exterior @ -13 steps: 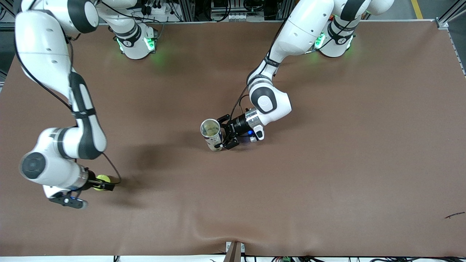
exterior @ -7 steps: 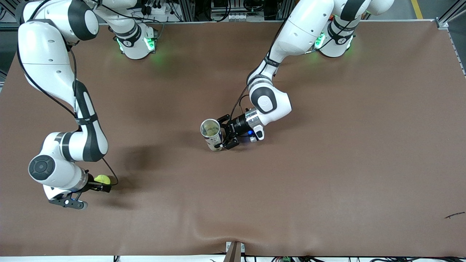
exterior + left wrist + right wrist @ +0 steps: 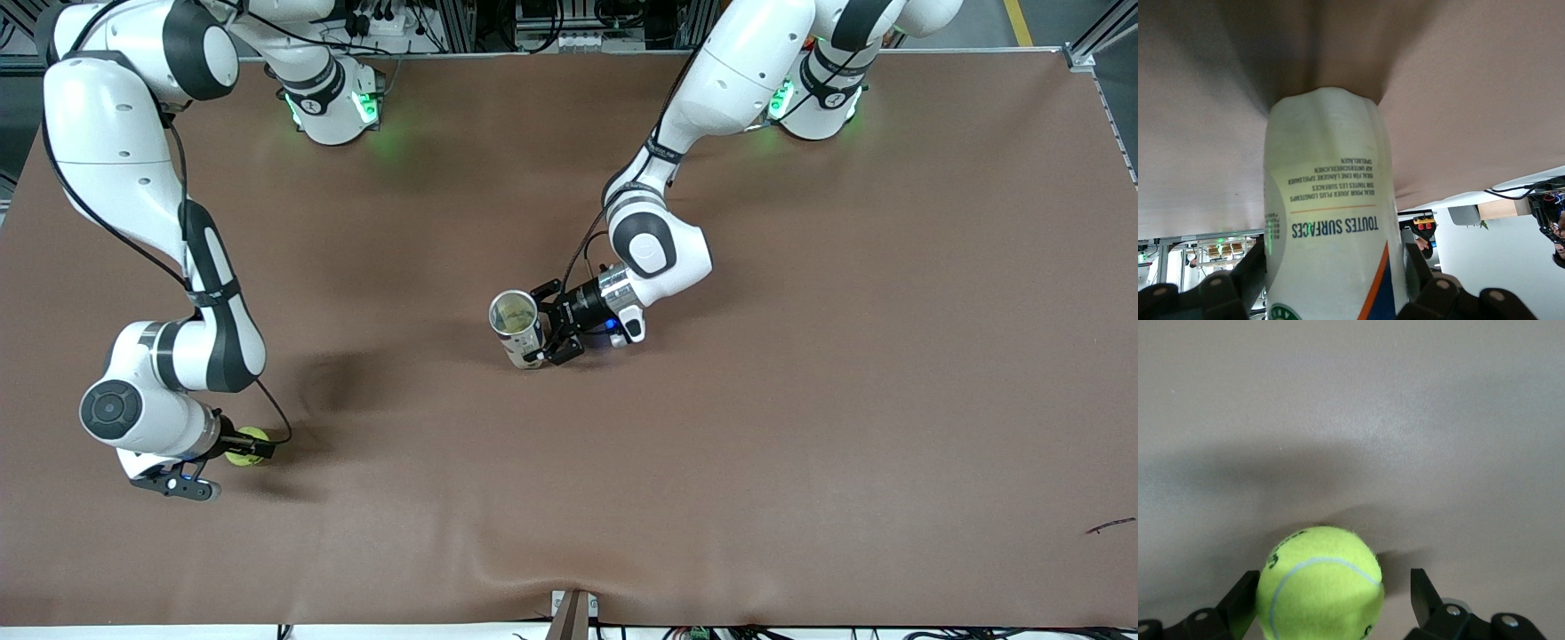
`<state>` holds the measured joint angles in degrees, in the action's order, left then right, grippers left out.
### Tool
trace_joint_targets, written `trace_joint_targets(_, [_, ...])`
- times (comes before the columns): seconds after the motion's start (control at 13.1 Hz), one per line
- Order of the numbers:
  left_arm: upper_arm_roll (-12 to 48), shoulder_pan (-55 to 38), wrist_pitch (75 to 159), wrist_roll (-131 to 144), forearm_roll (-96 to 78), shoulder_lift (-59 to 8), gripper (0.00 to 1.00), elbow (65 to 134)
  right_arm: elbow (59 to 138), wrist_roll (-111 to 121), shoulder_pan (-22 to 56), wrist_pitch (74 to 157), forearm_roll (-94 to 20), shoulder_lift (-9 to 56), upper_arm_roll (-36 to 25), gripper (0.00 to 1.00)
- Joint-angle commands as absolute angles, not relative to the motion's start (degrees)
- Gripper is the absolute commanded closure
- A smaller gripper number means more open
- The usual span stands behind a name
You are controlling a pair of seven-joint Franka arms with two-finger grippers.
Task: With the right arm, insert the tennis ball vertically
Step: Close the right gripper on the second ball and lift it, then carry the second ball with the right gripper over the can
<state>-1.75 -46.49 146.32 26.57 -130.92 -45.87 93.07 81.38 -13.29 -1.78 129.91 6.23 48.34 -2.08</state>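
A yellow-green tennis ball [image 3: 243, 435] lies on the brown table near the right arm's end, nearer the front camera than the can. My right gripper [image 3: 255, 447] is low at the table and open. The ball [image 3: 1318, 583] sits between its fingers [image 3: 1245, 593], against one finger with a gap to the other. A white tennis-ball can [image 3: 517, 327] with an open top stands upright mid-table. My left gripper [image 3: 544, 342] is shut on the can's side. In the left wrist view the can [image 3: 1328, 200] fills the space between the fingers [image 3: 1248, 270].
The brown cloth covers the whole table [image 3: 800, 400]. A small dark scrap [image 3: 1109, 526] lies near the front edge on the left arm's side of the table. The arm bases stand along the edge farthest from the front camera.
My right arm's wrist has shifted a little toward the middle of the table, and its gripper has settled around the ball. The ball stays in about the same spot. The left arm and can have not moved.
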Motion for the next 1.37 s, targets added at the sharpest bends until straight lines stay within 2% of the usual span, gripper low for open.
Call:
trace_joint_targets(0.0, [-1.8, -46.8, 147.0, 25.4, -131.6, -45.1, 0.12, 93.3, 82.2, -14.3, -2.5, 130.2, 6.2, 47.4, -1.0, 0.59])
trace_joint_targets(0.23, [-1.8, -46.8, 147.0, 25.4, -131.5, -45.3, 0.12, 93.3, 82.0, -14.9, -1.6, 129.1, 6.1, 44.8, -0.3, 0.60])
trace_joint_targets(0.53, [-1.8, -46.8, 147.0, 24.6, -131.7, -45.1, 0.12, 93.3, 80.8, -24.9, 1.6, 115.9, 6.0, 36.6, 6.6, 0.60])
trace_joint_targets(0.84, [-1.8, -46.8, 147.0, 24.5, -131.7, -45.3, 0.12, 93.3, 80.8, -44.1, 11.0, 104.0, 6.0, 28.6, 12.1, 0.59])
trace_joint_targets(0.99, [-1.8, -46.8, 147.0, 24.5, -131.7, -45.2, 0.12, 93.3, 80.7, -53.8, 15.6, 101.9, 5.9, 27.0, 14.2, 0.60])
trace_joint_targets(1.22, [-1.8, -46.8, 147.0, 24.5, -131.7, -45.1, 0.12, 93.3, 80.7, -66.6, 16.6, 102.4, 4.8, 27.2, 21.2, 0.59])
trace_joint_targets(1.3, [-1.8, -46.8, 147.0, 24.5, -131.7, -45.1, 0.12, 93.3, 80.7, -68.4, 17.0, 102.5, 3.1, 27.3, 21.4, 0.59])
